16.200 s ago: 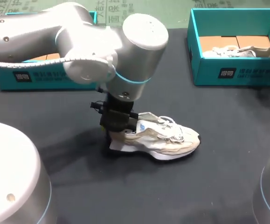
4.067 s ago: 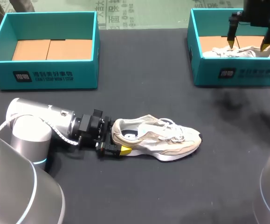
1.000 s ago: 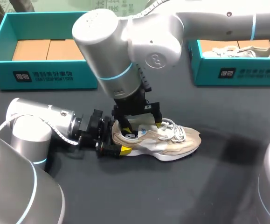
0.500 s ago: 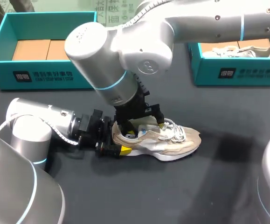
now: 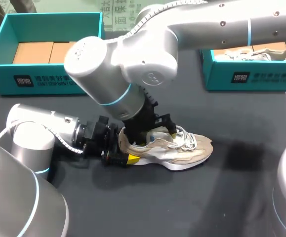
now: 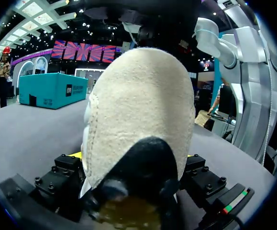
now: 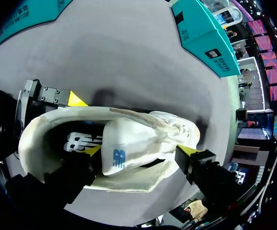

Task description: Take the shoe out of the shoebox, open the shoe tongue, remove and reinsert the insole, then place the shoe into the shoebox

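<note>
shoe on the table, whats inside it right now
Inside the shoe the dark insole shows at the heel end, with one finger of the right gripper down in it beside the tongue. The tongue and upper cover everything toward the toe.

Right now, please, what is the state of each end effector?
Left end effector: closed on the heel of the shoe.
Right end effector: open, straddling the shoe tongue, not gripping it.
</note>
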`<state>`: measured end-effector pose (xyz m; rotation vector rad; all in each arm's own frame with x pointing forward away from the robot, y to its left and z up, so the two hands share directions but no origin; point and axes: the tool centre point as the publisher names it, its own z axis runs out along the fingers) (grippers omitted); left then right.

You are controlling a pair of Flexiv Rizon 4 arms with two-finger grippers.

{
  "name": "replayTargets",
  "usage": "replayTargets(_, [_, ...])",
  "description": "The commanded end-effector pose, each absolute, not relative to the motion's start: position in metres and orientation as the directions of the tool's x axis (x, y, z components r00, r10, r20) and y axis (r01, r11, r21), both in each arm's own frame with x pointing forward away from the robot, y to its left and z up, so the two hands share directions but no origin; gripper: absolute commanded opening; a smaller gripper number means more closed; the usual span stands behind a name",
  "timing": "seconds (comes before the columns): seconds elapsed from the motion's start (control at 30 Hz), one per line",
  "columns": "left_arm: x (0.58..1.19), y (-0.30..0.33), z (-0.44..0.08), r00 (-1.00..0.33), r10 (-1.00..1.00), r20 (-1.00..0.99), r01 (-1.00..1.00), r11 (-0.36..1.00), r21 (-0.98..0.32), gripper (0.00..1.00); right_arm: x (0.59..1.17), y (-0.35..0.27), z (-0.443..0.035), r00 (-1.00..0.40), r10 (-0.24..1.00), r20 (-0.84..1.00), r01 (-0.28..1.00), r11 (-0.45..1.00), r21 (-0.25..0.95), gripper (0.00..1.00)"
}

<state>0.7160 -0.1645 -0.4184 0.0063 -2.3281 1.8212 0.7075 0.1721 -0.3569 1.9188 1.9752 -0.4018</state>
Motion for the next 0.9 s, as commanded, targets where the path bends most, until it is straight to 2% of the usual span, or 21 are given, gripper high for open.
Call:
replayTargets(0.03, [0.718,-0.164,-0.423,-0.983,0.110,0.149,-0.118,0.248,-0.961,0.00,0.701,0.164,-0.360,0.358,0.849,-0.388,0.931,-0.295,0.214,1.00])
replayTargets(0.43, [0.718,-0.164,-0.423,-0.983,0.110,0.149,-0.118,0.248,-0.961,0.00,0.709,0.139,-0.349,0.367,0.856,-0.363,0.928,-0.309,0.209,1.00])
replayTargets(0.7, [0.718,-0.164,-0.423,-0.983,0.110,0.149,-0.118,0.248,-0.961,0.00,0.712,0.127,-0.344,0.350,0.882,-0.314,0.936,-0.317,0.153,1.00])
replayTargets(0.9, [0.718,-0.164,-0.423,-0.983,0.110,0.149,-0.118,0.248,-0.961,0.00,0.709,0.133,-0.345,0.310,0.915,-0.257,0.951,-0.296,0.092,0.76])
